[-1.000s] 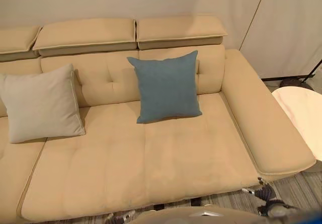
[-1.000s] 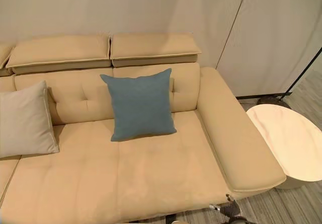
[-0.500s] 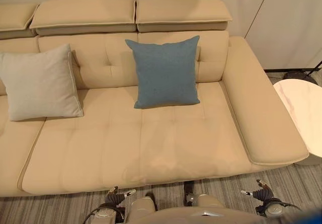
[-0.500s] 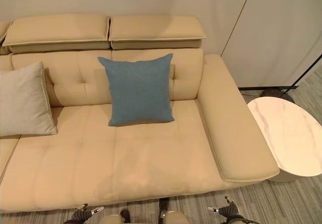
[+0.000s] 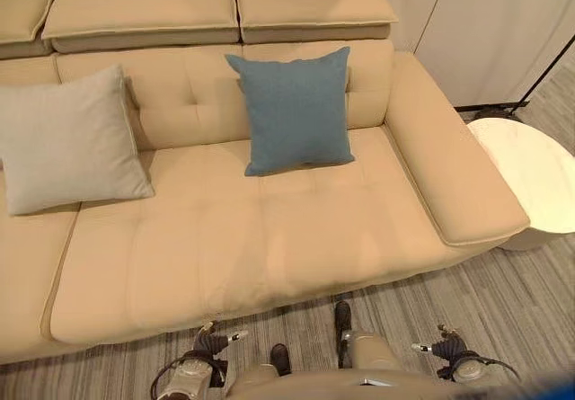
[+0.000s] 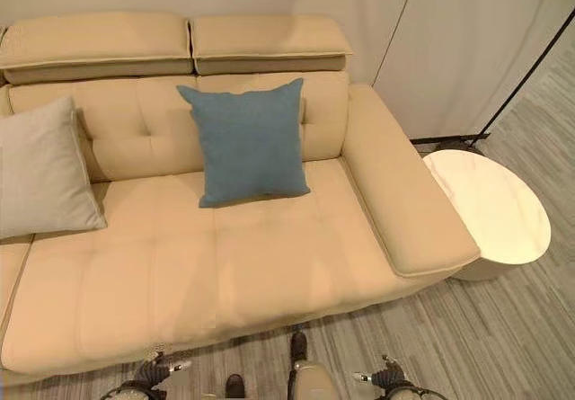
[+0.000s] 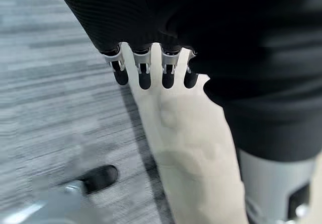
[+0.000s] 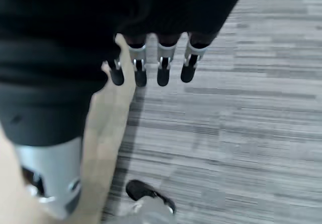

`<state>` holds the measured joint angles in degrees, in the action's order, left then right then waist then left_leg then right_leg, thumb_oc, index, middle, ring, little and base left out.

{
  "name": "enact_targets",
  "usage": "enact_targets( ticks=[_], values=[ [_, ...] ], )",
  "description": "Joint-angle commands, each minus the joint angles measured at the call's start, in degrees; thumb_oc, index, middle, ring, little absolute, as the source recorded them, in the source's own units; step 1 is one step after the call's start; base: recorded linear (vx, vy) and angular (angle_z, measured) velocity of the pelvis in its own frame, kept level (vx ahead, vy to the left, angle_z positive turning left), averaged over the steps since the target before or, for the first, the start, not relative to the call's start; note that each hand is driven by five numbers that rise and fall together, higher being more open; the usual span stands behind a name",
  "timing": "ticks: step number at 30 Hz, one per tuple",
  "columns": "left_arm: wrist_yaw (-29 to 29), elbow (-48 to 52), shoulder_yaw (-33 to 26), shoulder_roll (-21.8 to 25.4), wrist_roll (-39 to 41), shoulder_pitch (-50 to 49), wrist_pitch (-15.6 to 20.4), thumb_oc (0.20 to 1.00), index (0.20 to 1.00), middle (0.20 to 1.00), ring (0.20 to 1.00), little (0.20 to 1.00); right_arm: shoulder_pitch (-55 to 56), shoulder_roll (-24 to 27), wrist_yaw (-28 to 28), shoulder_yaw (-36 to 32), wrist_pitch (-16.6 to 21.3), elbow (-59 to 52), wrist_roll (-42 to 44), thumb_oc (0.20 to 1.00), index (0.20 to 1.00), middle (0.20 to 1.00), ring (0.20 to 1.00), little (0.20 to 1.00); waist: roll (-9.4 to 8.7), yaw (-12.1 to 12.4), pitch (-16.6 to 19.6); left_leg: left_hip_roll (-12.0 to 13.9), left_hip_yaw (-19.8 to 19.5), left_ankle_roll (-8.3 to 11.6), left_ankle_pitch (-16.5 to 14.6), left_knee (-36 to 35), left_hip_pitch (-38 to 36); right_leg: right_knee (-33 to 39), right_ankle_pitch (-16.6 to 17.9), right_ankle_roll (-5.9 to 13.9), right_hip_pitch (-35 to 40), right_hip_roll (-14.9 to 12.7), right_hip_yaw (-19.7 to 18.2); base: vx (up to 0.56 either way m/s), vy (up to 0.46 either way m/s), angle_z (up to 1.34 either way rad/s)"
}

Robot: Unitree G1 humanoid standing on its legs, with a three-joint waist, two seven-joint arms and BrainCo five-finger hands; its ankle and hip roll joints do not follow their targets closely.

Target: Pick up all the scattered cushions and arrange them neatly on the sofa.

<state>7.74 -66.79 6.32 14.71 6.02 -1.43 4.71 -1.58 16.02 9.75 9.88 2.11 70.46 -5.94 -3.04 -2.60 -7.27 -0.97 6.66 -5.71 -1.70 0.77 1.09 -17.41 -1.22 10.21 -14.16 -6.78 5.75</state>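
Observation:
Two cushions stand against the backrest of the beige sofa. The blue cushion leans upright near the middle. The light grey cushion leans at the sofa's left part. My left hand hangs low in front of the sofa's front edge, over the carpet. Its fingers are relaxed and hold nothing. My right hand hangs at the lower right, also over the carpet. Its fingers are relaxed and empty too.
A round white side table stands just right of the sofa's right armrest. Grey striped carpet lies between me and the sofa. A dark stand base sits behind the table by the white wall panels.
The camera has pulled back and tipped down, so more carpet and both hands show in front of the sofa. The cushions lie where they were.

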Motion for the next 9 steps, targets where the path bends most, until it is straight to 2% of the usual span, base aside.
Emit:
enact_targets(
  ticks=[1,2,5,9],
  values=[
    [0.9,-0.1,-1.9,1.3,-0.4,-0.4,0.4,1.000,1.000,1.000,1.000,1.000,-1.2,1.4,0.6,0.5,0.7,-3.3,-0.3,1.000,1.000,1.000,1.000,1.000,-0.32,2.3,0.5,-1.0,-5.4,5.39,-2.1,-1.4,0.2,6.8,1.7,-1.42,7.3,-0.1,-1.7,-0.10,-0.056,-0.09],
    [0.9,-0.1,-1.9,1.3,-0.4,-0.5,0.4,1.000,1.000,1.000,1.000,1.000,-1.1,1.4,0.6,0.5,0.7,-3.3,-0.3,1.000,1.000,1.000,1.000,1.000,-0.33,2.3,0.5,-1.0,-5.4,5.39,-2.1,-1.4,0.1,6.9,1.7,-1.43,7.4,-0.1,-1.7,-0.06,-0.092,-0.10],
    [1.1,-0.9,-2.1,1.1,-0.1,-0.6,0.5,1.000,1.000,1.000,1.000,1.000,-1.2,1.1,0.9,1.0,0.8,-3.5,-0.3,1.000,1.000,1.000,1.000,1.000,-1.38,2.9,2.3,-0.5,-4.1,6.49,-0.8,-3.0,1.0,13.3,1.2,-1.20,10.7,0.1,-0.5,-0.07,-0.105,-0.09],
    [1.0,-1.8,-2.1,0.6,-0.6,-0.3,0.1,1.000,1.000,1.000,1.000,1.000,-1.6,1.1,1.0,1.6,0.5,-2.8,-0.7,1.000,1.000,1.000,1.000,1.000,-1.58,2.6,3.3,0.3,-3.3,7.30,0.4,-4.7,0.3,17.6,1.4,-1.34,12.5,1.0,-0.3,-0.02,-0.089,-0.02]
  ],
)
